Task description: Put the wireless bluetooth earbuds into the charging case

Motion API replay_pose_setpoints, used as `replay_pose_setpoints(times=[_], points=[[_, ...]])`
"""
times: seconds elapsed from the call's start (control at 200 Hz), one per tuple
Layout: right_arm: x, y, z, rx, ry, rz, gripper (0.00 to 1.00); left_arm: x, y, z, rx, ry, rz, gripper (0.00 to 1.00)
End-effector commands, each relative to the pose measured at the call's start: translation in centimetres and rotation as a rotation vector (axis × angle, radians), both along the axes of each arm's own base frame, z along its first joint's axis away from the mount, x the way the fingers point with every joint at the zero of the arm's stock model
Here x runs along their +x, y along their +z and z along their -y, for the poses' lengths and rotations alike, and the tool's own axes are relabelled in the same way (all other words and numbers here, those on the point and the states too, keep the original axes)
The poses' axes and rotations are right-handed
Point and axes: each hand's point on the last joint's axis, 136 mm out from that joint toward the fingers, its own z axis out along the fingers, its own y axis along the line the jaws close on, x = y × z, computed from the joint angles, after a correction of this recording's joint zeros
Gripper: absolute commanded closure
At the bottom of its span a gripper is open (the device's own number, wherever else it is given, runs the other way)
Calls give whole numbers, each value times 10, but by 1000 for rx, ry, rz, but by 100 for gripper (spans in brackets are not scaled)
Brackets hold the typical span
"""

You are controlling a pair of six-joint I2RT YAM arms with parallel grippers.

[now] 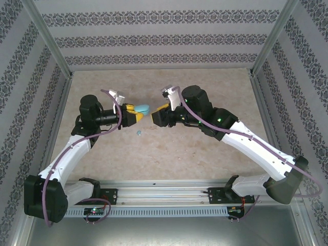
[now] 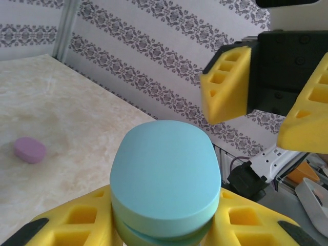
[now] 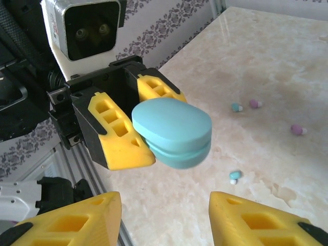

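Blue case is sitting nearest the lens, at lower centre of the left wrist view. Left claw is clenching it by the near end, one yellow finger on each side, with the free end jutting outward. The case is being held in the air above the tabletop, near the middle of the top view. The lid is looking closed: a seam is running round it and no gap is showing.

Right claw is facing the case head-on, released, jaws standing apart with nothing between them. In the right wrist view the case is lying centre frame, above the gap between the fingers and not touching them.

Reading: the left is presenting the case so that the right can get at the lid. This is probably the opening step, with loading to follow.

Earbuds are lying loose on the tabletop, none in either claw. In the right wrist view one blue is lying just below and right of the case, a blue and a pink are lying side by side at right of centre, and another pink is lying farther right. All are lying well apart from both claws.

Pink case is resting on the tabletop at the left edge of the left wrist view.
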Motion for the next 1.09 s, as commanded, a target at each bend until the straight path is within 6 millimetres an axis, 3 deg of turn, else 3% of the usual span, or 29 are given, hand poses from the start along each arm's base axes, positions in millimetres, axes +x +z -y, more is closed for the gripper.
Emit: replay_pose_setpoints(times=[0.0, 0.315, 0.44, 0.62, 0.754, 0.914, 1.089], points=[[3, 11, 3, 10, -43, 0, 53, 2, 8, -3, -12, 1, 36, 80], [15, -24, -19, -54, 5, -47, 54, 3, 5, -12, 49, 49, 38, 80], [33, -45, -23, -63, -96, -126, 55, 30, -7, -37, 163, 242, -1, 80], [64, -94, -37, -88, -247, -259, 62, 79, -21, -95, 189, 540, -141, 80], [85, -125, -61, -162, -278, -276, 64, 106, -28, -128, 189, 682, -228, 80], [113, -157, -101, -265, -276, -225, 59, 130, -38, -157, 199, 783, -306, 79], [143, -179, -150, -318, -241, -170, 68, 144, -50, -182, 164, 844, -369, 80]])
